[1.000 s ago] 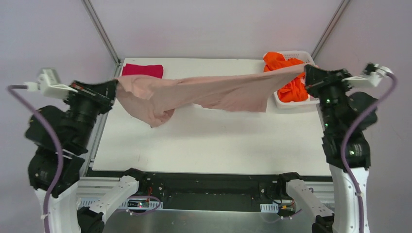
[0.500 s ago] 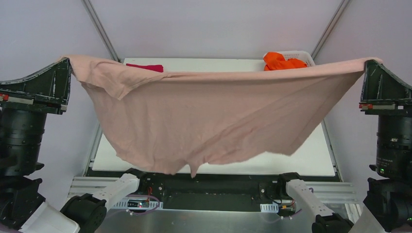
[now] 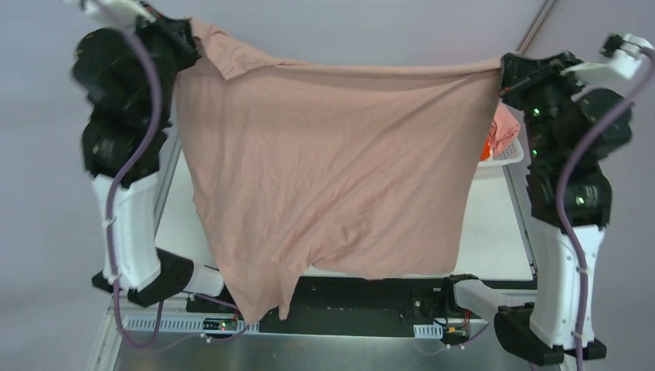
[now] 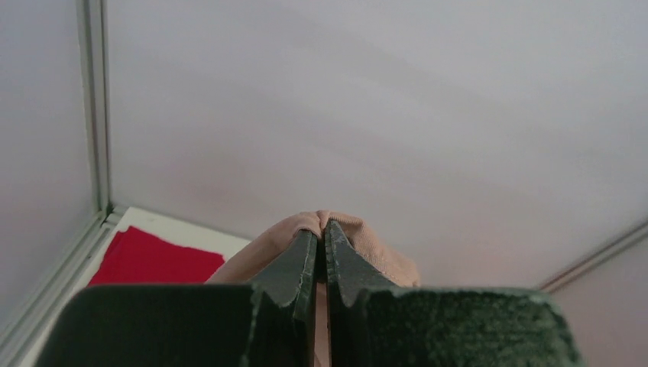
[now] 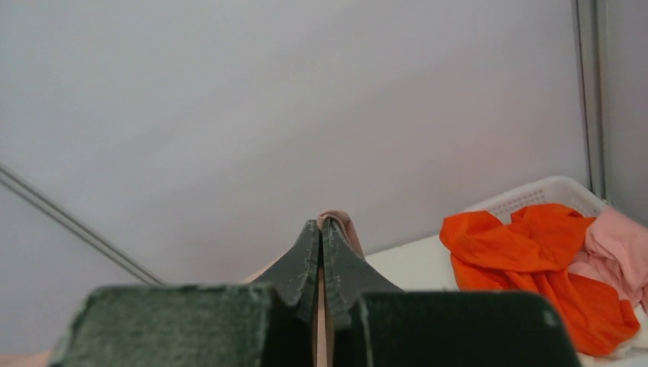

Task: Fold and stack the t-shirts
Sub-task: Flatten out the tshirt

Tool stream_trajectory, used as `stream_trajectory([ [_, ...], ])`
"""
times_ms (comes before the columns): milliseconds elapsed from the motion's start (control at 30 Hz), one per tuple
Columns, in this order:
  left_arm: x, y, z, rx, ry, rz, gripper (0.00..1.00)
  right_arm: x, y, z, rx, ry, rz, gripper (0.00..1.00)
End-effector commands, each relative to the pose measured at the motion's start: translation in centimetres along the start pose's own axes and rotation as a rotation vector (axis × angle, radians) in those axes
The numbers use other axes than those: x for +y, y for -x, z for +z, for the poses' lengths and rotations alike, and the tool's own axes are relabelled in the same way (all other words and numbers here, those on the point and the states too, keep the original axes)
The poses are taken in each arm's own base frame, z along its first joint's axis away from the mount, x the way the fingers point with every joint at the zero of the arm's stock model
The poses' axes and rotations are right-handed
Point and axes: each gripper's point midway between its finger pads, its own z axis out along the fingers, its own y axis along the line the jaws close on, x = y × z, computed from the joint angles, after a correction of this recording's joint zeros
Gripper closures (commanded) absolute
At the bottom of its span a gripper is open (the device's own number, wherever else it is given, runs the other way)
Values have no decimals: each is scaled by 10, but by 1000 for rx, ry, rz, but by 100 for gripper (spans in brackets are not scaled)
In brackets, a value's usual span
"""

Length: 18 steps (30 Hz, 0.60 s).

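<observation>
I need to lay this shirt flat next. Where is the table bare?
Bare table shows on the right, nearer than the basket, and in a strip beside the left arm. The far-left corner holds the crimson shirt; the basket is crowded with orange shirt and pink shirt. The held dusty-pink shirt hides the middle.

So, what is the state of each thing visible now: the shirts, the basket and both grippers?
dusty-pink t-shirt: held up in the air, spread open, hanging down.
left gripper: shut on one top corner of it.
right gripper: shut on the other top corner.
crimson t-shirt: lying flat on the table.
orange t-shirt: crumpled in the basket.
salmon-pink t-shirt: crumpled beside the orange one.
basket: upright, holding two shirts.
</observation>
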Motion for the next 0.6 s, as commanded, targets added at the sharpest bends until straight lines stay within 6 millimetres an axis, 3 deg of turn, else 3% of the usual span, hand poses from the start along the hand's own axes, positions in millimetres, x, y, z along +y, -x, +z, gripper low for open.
stream_trajectory([
  [0,14,-2,44,-66,130,117,100,-4,-4,43,-57,-19,-41,100],
  [167,7,14,60,-137,132,126,100,3,-4,83,-79,-12,-42,100],
  [367,4,27,55,-175,115,121,100,9,5,95,-109,-2,-46,100],
  [467,6,7,54,-122,101,136,100,1,-9,92,-88,-11,-54,100],
  [567,20,-30,50,-39,115,169,100,-12,-37,86,-42,-18,-66,100],
])
